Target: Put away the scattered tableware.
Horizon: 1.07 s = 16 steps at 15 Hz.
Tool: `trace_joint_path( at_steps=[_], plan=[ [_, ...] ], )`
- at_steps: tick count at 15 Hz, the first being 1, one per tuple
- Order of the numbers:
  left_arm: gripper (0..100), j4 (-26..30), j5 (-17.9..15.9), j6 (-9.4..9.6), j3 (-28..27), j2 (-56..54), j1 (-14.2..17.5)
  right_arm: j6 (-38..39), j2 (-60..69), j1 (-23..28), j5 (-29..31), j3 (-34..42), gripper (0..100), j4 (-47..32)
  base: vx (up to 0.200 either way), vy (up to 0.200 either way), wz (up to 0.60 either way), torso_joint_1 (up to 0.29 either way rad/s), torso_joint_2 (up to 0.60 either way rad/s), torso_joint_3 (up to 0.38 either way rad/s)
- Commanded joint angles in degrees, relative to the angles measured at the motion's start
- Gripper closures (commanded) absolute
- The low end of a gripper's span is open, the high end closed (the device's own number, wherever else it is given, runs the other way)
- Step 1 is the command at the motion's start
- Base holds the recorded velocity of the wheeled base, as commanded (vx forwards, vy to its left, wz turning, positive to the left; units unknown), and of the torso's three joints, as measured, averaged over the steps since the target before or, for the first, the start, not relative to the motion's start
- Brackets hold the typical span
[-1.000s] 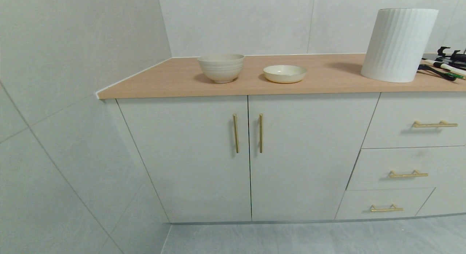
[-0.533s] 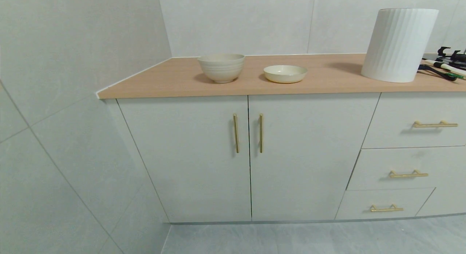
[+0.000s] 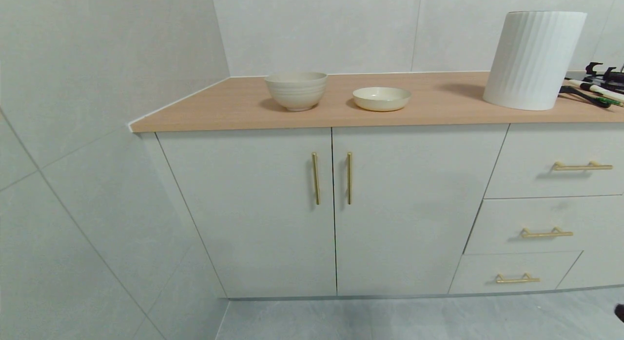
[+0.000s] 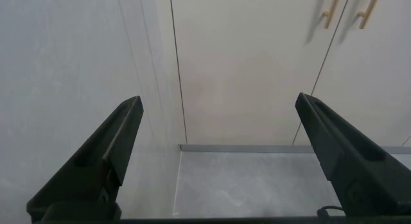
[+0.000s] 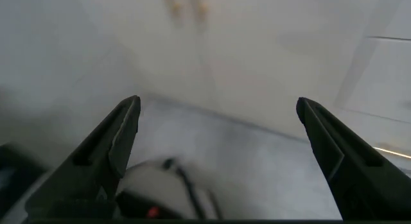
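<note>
A deep cream bowl [image 3: 296, 90] and a shallow cream dish [image 3: 381, 98] stand side by side on the wooden countertop [image 3: 234, 110]. Below them a white cabinet has two shut doors with gold handles [image 3: 316, 178]. My left gripper [image 4: 218, 108] hangs low and open, nothing between its fingers, facing the foot of the cabinet and the floor. My right gripper [image 5: 218, 108] is open and holds nothing, low over the floor before the cabinet doors.
A tall ribbed white container [image 3: 534, 59] stands at the counter's right, with dark tools [image 3: 592, 89] beyond it. Three drawers with gold handles [image 3: 581, 167] sit right of the doors. A tiled wall [image 3: 97, 135] closes off the left side.
A small dark shape has come into the head view's lower right corner. The bowl, dish and cabinet have not moved.
</note>
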State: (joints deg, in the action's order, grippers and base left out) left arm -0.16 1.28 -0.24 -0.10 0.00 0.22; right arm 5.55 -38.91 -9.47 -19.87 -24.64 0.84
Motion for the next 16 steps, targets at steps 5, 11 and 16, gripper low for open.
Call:
trace_joint_path(
  at_steps=[5, 11, 16],
  plan=[
    [0, -0.02, 0.04, -0.11, 0.01, 0.00, 0.04, 4.82, -50.38, -20.23, -1.66, -19.31, 0, 24.38, 0.000, 0.000, 0.00, 0.000, 0.00, 0.000],
    [0, -0.02, 0.04, -0.11, 0.01, 0.00, 0.04, 5.09, -70.34, -20.06, -1.66, -39.26, 0, 27.55, 0.000, 0.000, 0.00, 0.000, 0.00, 0.000],
    [0, -0.02, 0.04, -0.11, 0.01, 0.00, 0.04, 7.64, -79.04, -19.97, -1.49, -42.86, 0, 31.68, 0.000, 0.000, 0.00, 0.000, 0.00, 0.000]
  ],
)
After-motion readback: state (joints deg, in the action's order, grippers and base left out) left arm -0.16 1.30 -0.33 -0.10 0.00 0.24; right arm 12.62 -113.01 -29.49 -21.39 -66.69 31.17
